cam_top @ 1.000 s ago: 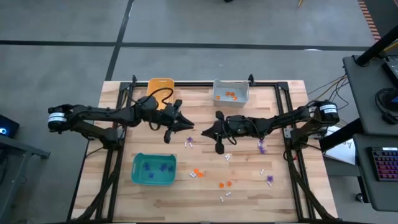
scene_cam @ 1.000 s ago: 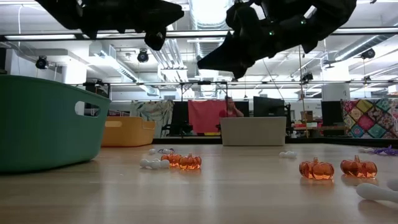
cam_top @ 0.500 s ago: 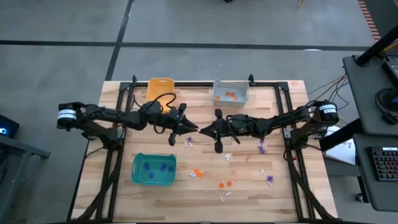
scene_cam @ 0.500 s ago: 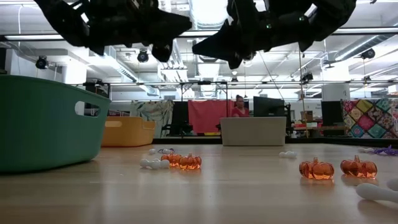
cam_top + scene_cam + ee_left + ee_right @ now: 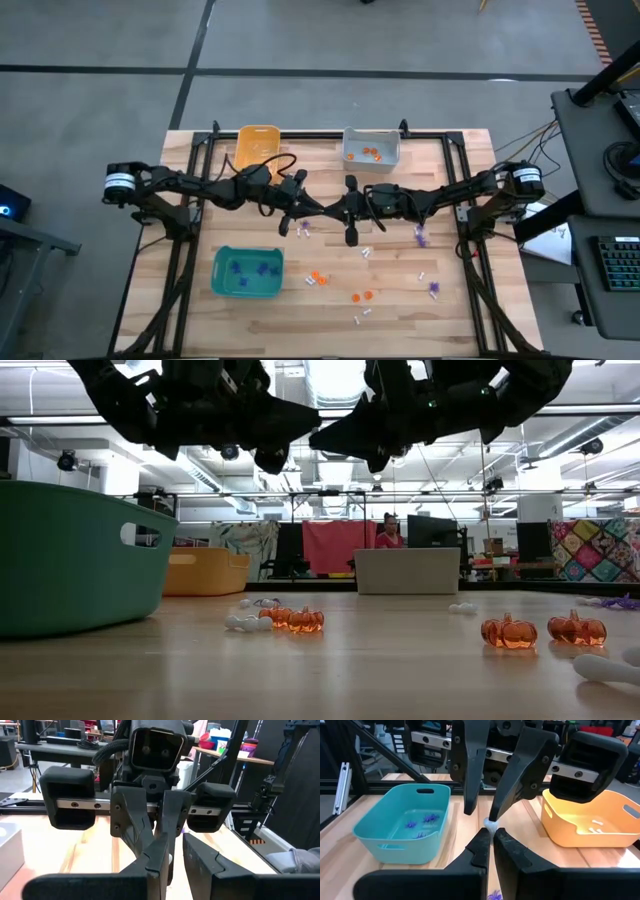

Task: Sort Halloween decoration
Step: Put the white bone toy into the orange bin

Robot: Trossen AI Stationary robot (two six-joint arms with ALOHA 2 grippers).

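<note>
High view: the left gripper (image 5: pixel 312 208) and right gripper (image 5: pixel 330 210) meet tip to tip above mid-table. Purple (image 5: pixel 421 238), orange (image 5: pixel 361 296) and white trinkets (image 5: pixel 366 251) lie scattered on the table (image 5: pixel 460 310).

Low view: both grippers hang above orange pumpkins (image 5: pixel 509 631).

Left wrist view: the left fingers (image 5: pixel 200 865) stand slightly apart, facing the other gripper.

Right wrist view: the right gripper (image 5: pixel 491 836), jaws closed, pinches a small white trinket (image 5: pixel 491 824) at its tips; the left fingers (image 5: pixel 517 772) straddle it. Purple pieces lie in the teal bin (image 5: pixel 390 850), white ones in the yellow bin (image 5: pixel 580 842).
</note>
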